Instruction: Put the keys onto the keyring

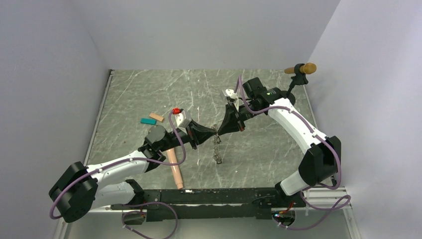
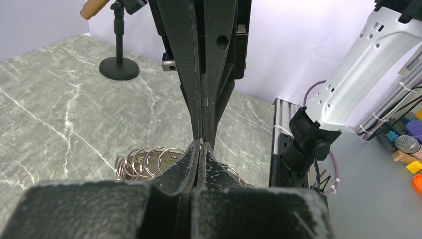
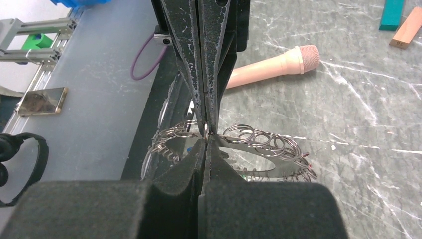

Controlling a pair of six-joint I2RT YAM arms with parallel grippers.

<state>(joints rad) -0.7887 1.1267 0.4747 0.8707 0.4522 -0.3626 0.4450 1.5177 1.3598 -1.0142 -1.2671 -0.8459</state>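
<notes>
Table (image 1: 149, 89): cylinder (image 1: 175, 172), teal block (image 1: 148, 121), tan block (image 1: 156, 117).

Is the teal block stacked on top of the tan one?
No, the teal block lies beside the tan block on the table.

The keyring (image 1: 217, 148): stiff flat metal frame with thin, silvery-grey metal rings along it. One end is pinched where the closed tips of the left claw (image 1: 213, 131) and right claw (image 1: 220, 130) meet. The rest sticks out roughly level, well above the surface.
</notes>
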